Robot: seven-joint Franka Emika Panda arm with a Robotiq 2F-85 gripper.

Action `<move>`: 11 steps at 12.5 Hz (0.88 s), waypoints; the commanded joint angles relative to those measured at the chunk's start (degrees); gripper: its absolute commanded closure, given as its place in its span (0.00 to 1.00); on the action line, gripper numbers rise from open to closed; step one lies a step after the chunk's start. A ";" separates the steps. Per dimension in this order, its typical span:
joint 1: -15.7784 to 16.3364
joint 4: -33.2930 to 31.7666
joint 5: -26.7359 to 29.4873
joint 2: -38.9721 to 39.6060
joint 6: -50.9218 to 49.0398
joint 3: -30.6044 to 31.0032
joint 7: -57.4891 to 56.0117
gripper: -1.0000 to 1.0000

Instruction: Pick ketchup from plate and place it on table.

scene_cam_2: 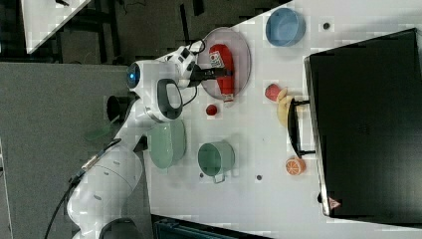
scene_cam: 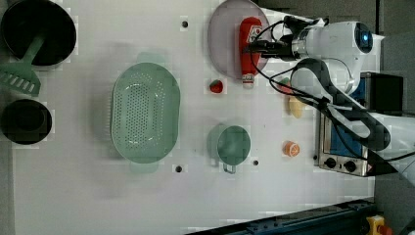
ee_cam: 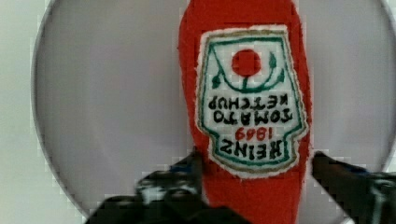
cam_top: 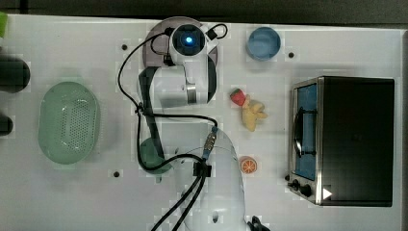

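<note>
The jaws stand wide on either side of the ketchup (ee_cam: 243, 112), one finger (ee_cam: 182, 175) at each flank without a firm squeeze, while the bottle lies flat on the plate (ee_cam: 102, 93), its tip poking past the rim toward the strawberry (scene_cam: 216, 86) on the white bench (scene_cam: 98, 196).

The arm (cam_top: 187, 72) hangs over the plate (cam_top: 156, 36) on the table (cam_top: 72, 53).

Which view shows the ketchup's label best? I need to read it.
The wrist view: the ketchup label is large and legible, flanked by the gripper fingers. The left and right views show the whole bottle small on the plate.
</note>
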 commanded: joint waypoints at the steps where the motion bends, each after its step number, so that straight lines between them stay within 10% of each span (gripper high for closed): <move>1: 0.48 1.32 -0.36 1.17 0.37 0.10 -1.55 0.42; 11: -1.93 3.75 0.82 -14.36 -13.71 0.15 4.56 0.42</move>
